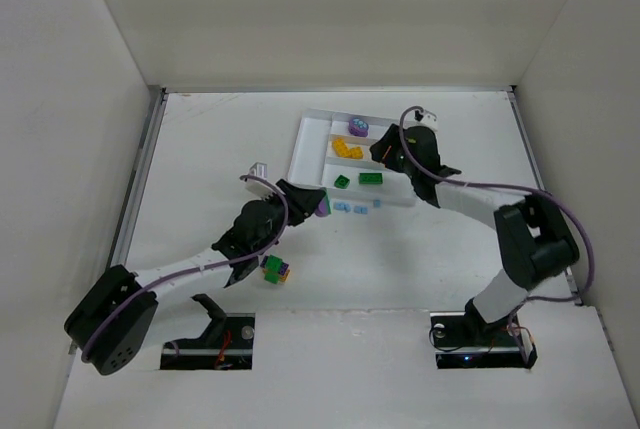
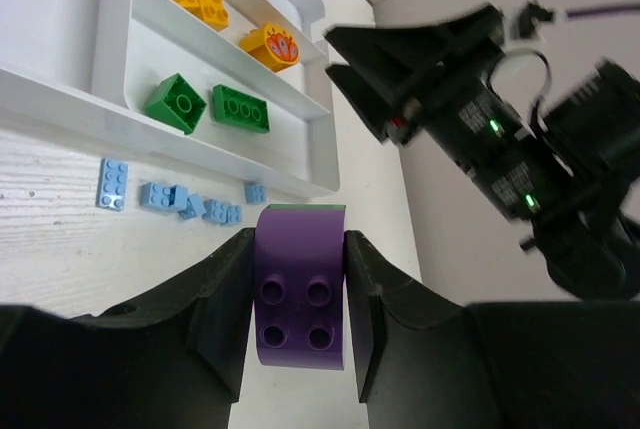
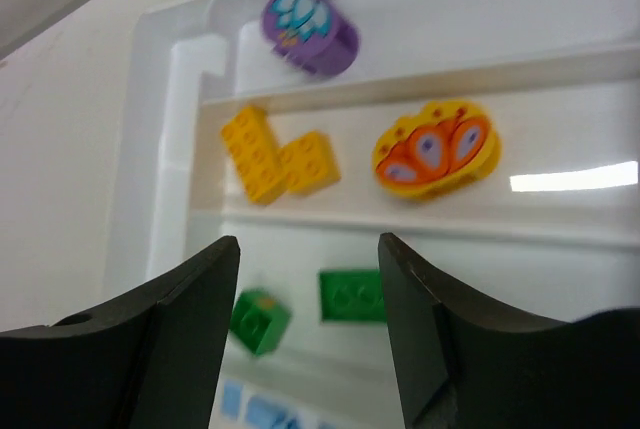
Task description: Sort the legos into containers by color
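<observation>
White-walled worktop, white tray far centre; left jaws clenched on purple brick at tray's near edge; right jaws released, empty, above tray. Risk: arms clash reaching far purple compartment; brick misdrops.

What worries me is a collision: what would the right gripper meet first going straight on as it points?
Most likely the flat green brick in the white tray, framed by the open right gripper. Depth is unclear; it could touch the tray floor beside it.

Lab: white-walled robot test enclosure
</observation>
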`<state>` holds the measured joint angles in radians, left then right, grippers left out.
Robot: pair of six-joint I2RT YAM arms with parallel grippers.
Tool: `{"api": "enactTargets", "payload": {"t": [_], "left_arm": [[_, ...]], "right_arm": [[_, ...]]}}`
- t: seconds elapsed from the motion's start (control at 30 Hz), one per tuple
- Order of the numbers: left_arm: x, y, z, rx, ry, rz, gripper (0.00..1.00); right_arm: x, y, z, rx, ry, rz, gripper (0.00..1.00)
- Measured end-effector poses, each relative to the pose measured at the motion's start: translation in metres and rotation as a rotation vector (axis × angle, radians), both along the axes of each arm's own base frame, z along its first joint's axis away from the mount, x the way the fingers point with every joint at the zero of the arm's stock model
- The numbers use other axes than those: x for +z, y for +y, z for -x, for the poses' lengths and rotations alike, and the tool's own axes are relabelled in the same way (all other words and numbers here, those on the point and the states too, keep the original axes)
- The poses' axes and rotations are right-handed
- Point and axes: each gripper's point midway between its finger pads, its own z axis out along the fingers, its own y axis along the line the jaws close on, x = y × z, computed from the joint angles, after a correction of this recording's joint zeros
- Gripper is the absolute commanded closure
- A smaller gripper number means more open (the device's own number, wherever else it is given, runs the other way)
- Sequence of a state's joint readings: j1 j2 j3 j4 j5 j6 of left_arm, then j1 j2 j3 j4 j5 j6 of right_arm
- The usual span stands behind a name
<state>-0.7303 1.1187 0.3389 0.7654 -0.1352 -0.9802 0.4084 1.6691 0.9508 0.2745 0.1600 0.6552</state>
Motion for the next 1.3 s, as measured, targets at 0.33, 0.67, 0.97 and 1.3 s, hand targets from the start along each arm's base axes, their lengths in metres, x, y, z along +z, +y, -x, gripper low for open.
{"api": "enactTargets", "payload": {"t": [0.33,0.67,0.97,1.3], "left_arm": [[0.036,0.002,-0.008,0.001,-0.032,0.179,0.79],[0.106,0.006,0.02,-0.032,-0.16,0.353,0.79],[0.108,-0.004,0.042,-0.066,-0.152,0.394,0.79],[0.118,-0.004,0.052,-0.082,-0.168,0.422,0.79]], "right_arm": [[0.115,0.069,0.135,0.361,-0.269,-0.362,0.19],[0.125,0.122,0.201,0.62,-0.191,-0.645,0.1],[0.157,0.134,0.229,0.714,-0.227,-0.79,0.21],[0.158,0.132,0.249,0.708,-0.216,-0.84,0.41]]}}
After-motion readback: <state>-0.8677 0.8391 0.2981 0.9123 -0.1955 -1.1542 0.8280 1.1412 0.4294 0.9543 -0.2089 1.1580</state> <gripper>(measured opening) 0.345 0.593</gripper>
